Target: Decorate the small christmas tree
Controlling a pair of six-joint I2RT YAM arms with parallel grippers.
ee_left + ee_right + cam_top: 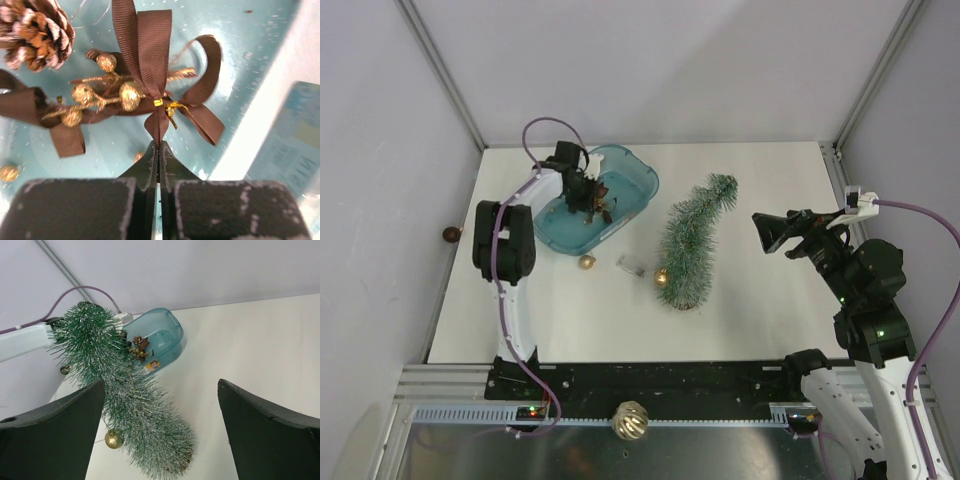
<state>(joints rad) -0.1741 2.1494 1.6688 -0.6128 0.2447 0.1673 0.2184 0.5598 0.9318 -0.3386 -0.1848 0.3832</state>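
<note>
The small christmas tree (pixel 690 243) stands upright mid-table, tip up; it also shows in the right wrist view (pixel 132 400). A gold bauble (pixel 662 278) rests against its lower left side and shows in the right wrist view too (pixel 113 438). My left gripper (pixel 588 203) is down inside the teal tub (pixel 642 172). In the left wrist view the left gripper (pixel 159 148) is shut on a tail of a brown ribbon bow (pixel 150 55) with gold berries. My right gripper (pixel 775 232) is open and empty to the right of the tree, and it frames the tree's base in its own view (pixel 161 385).
A pine cone (pixel 35 30) lies in the tub beside the bow. A second gold bauble (pixel 587 262) and a small clear piece (pixel 632 264) lie on the table in front of the tub. A dark bauble (pixel 451 234) sits at the left wall. A gold openwork ball (pixel 630 420) rests on the front rail.
</note>
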